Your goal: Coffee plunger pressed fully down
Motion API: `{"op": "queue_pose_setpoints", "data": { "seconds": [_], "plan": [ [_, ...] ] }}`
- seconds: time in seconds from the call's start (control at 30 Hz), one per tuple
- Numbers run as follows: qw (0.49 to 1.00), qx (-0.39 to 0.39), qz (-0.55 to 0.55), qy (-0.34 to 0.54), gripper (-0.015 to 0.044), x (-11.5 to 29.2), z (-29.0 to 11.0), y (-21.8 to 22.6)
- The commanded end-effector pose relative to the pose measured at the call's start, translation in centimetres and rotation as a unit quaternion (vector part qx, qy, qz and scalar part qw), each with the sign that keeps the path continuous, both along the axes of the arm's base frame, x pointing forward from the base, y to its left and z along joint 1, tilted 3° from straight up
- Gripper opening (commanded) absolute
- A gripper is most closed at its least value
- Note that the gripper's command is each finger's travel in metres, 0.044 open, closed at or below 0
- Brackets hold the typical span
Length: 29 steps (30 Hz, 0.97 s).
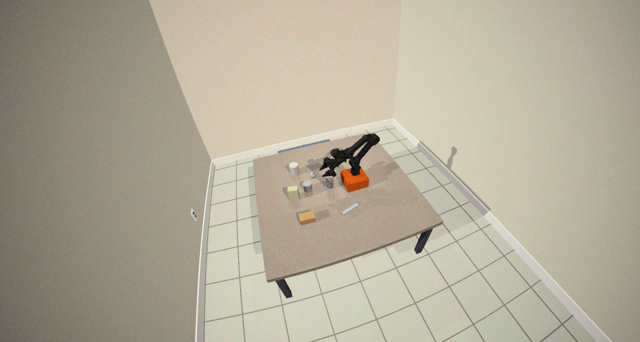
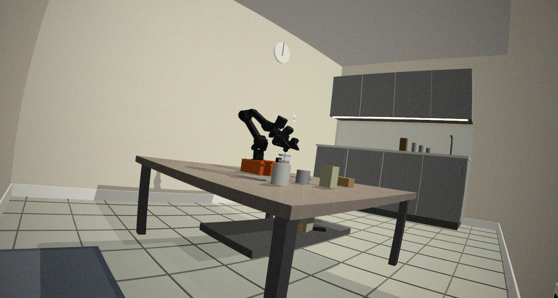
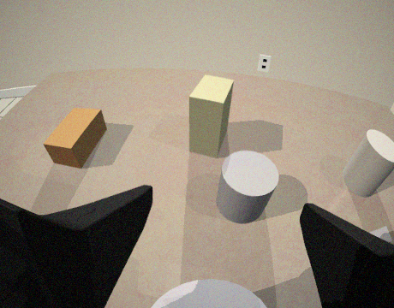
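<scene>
The coffee press (image 1: 329, 183) (image 2: 284, 159) stands upright on the table, a clear cylinder with a pale lid, in front of the arm's orange base. Its round pale top (image 3: 210, 295) shows at the bottom edge of the wrist view. In the exterior view a thin plunger rod rises a little above the lid, with a small dark knob near my fingers. My gripper (image 1: 324, 171) (image 2: 291, 149) (image 3: 229, 204) is open, just above the press, with nothing seen between the fingertips. The knob is out of the wrist view, and whether a finger touches it cannot be told.
A grey cylinder (image 1: 307, 187) (image 2: 302, 177) (image 3: 248, 184) stands just beyond the press. A green block (image 1: 293, 193) (image 3: 207, 124), a white cylinder (image 1: 294, 169) (image 3: 370, 164) and an orange block (image 1: 307, 217) (image 3: 77, 133) stand farther out. Flat pale bars (image 1: 350, 208) lie on the table.
</scene>
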State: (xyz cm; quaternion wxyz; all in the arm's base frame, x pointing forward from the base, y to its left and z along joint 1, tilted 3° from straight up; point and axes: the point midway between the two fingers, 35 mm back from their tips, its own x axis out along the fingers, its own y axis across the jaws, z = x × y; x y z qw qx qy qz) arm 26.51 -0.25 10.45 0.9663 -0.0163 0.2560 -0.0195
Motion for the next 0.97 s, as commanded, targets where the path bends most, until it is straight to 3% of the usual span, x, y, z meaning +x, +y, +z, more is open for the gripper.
{"op": "queue_pose_setpoints", "data": {
  "seconds": [0.0, 0.33, 0.57, 0.93],
  "plan": [
    [1.000, 0.000, 0.000, 0.001, 0.0440, 0.0, 0.0, 0.0],
    [1.000, -0.001, 0.001, -0.003, 0.0440, -0.5, 2.5, 0.3],
    [1.000, -0.004, -0.001, 0.014, 0.0440, -5.5, 7.6, 0.6],
    [1.000, -0.004, 0.000, 0.015, 0.0440, -5.8, 7.6, 0.6]
  ]
}}
